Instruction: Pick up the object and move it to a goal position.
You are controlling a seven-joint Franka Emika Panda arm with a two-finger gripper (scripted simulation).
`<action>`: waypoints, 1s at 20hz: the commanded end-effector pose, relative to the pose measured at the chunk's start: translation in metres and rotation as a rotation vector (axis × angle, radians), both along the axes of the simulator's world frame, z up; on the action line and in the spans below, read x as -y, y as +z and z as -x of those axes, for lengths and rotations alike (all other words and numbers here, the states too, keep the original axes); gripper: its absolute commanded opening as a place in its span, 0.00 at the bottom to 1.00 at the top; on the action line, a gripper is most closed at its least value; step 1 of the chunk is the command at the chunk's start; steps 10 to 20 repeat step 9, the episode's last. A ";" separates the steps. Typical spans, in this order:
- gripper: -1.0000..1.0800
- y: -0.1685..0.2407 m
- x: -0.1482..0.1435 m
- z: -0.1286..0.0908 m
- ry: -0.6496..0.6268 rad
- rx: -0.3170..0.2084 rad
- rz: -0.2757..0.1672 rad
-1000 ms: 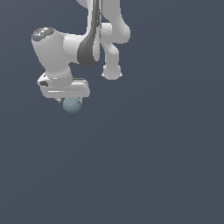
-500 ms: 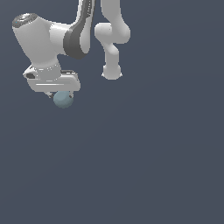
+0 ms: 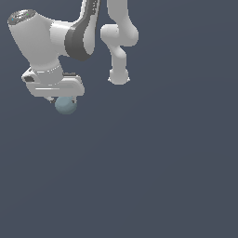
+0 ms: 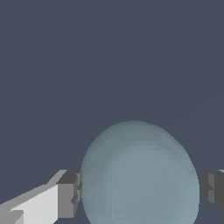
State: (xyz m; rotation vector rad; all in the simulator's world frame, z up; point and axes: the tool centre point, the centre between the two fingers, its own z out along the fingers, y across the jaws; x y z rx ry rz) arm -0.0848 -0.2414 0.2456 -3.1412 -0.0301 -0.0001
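Dark slate-grey background fills both views evenly, with no edge, seam or shadow to be made out on it. Nearest in the wrist view, the ball (image 4: 139, 175) is seen as a smooth, pale blue-grey sphere, plain and unmarked, set between two grey fingertips (image 4: 69, 194) of the end effector (image 4: 140, 192). One pad is pressed against each side of the ball, so the end effector is closed around it at a wide gap. In the exterior view the ball (image 3: 65, 105) is held just under the white end effector (image 3: 65, 101), toward the exterior view's left and in the upper part of the picture; most of it is shown below the white body. Whether anything lies under the ball cannot be told. Farther back, the white arm (image 3: 79, 37) is seen bent, with a dark band at one joint and further segments beyond it toward the upper edge.
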 end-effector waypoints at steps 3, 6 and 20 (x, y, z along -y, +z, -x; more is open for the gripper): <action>0.00 0.014 0.000 -0.010 0.000 0.001 0.000; 0.00 0.019 0.000 -0.014 0.000 0.001 0.000; 0.00 0.020 0.001 -0.015 0.000 0.001 0.000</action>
